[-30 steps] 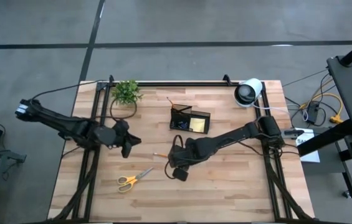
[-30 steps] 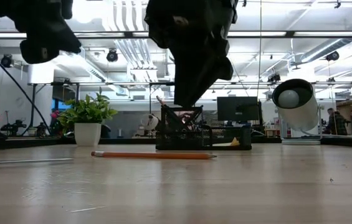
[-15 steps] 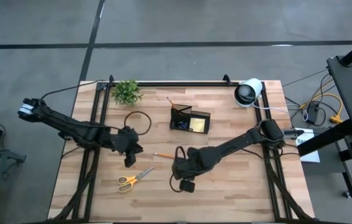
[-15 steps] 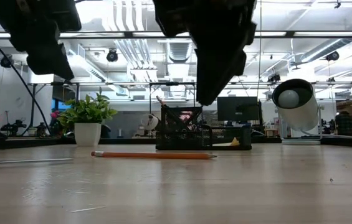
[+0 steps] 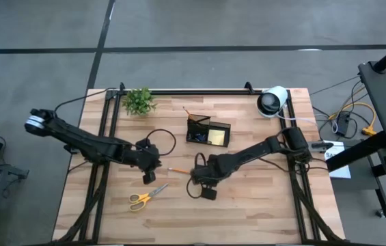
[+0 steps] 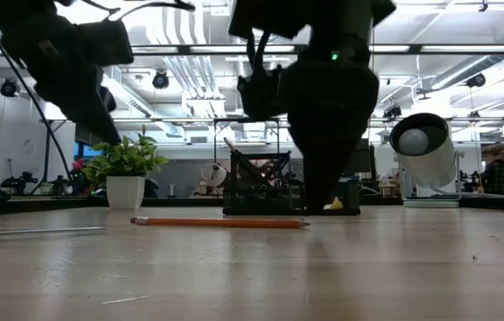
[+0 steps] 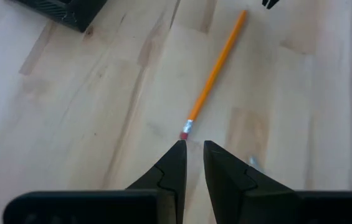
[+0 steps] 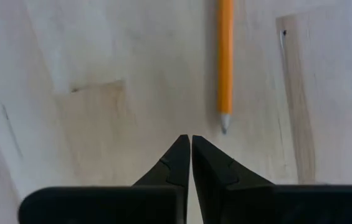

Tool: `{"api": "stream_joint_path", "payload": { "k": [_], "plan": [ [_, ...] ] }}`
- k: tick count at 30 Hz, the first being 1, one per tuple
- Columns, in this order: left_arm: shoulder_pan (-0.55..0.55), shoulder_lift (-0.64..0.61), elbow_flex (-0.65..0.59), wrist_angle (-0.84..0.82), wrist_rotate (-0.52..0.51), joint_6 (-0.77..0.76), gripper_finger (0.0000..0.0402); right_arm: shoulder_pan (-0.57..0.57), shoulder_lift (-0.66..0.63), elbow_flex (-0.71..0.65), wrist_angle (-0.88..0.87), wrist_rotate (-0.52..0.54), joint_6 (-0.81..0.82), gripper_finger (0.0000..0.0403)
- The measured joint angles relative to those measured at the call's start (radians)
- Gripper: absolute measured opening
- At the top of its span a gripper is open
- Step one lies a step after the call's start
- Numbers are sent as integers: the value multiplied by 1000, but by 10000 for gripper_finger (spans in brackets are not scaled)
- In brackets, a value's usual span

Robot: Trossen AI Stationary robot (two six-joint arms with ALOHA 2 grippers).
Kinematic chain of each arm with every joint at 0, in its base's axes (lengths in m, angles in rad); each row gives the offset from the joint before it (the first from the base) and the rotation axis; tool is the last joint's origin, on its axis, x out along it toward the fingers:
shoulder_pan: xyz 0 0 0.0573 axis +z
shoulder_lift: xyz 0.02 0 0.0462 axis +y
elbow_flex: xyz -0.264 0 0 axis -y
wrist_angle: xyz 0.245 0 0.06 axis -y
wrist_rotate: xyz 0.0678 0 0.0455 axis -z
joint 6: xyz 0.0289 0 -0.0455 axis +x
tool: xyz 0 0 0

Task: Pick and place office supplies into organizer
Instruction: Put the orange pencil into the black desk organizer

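the wooden tabletop (image 5: pixel 261 198) was seen from above with both dark arms reaching in over it. the big white-and-black lamp (image 5: pixel 272 101) was placed near the far right corner, and the small green plant (image 5: pixel 139 101) near the far left corner. the black mesh organizer (image 5: pixel 208 130) was set near the middle of the far edge, with the yellow sticky-note pad (image 5: pixel 215 137) seen in its right compartment and a pencil standing up from its left compartment. the yellow-handled scissors (image 5: pixel 146 197) were laid flat toward the near left part of the tabletop. an orange pencil (image 7: pixel 215 73) was laid flat near the middle of the tabletop, between the two grippers. the left gripper (image 7: pixel 192 149) was held just beside the eraser end of this pencil, its fingers almost closed with a narrow gap and nothing between them. the right gripper (image 8: pixel 190 147) was held near the pointed end of the same pencil, its fingers pressed together and empty.
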Motion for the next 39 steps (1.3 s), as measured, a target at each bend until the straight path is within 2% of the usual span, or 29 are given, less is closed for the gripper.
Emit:
{"api": "stream_joint_path", "payload": {
  "k": [9, 14, 28, 39],
  "plan": [
    [18, 76, 0, 13, 0, 32, 39, -3, -22, -9, 12, -17, -28, 9],
    [19, 96, 0, 20, 0, 33, 39, -2, -42, -2, 16, 30, -36, 9],
    [19, 90, 0, 43, 1, 33, 39, -23, -40, -87, 104, 38, -76, 9],
    [19, 88, 0, 43, 1, 33, 39, -22, -39, -95, 124, 38, -80, 13]
  ]
}}
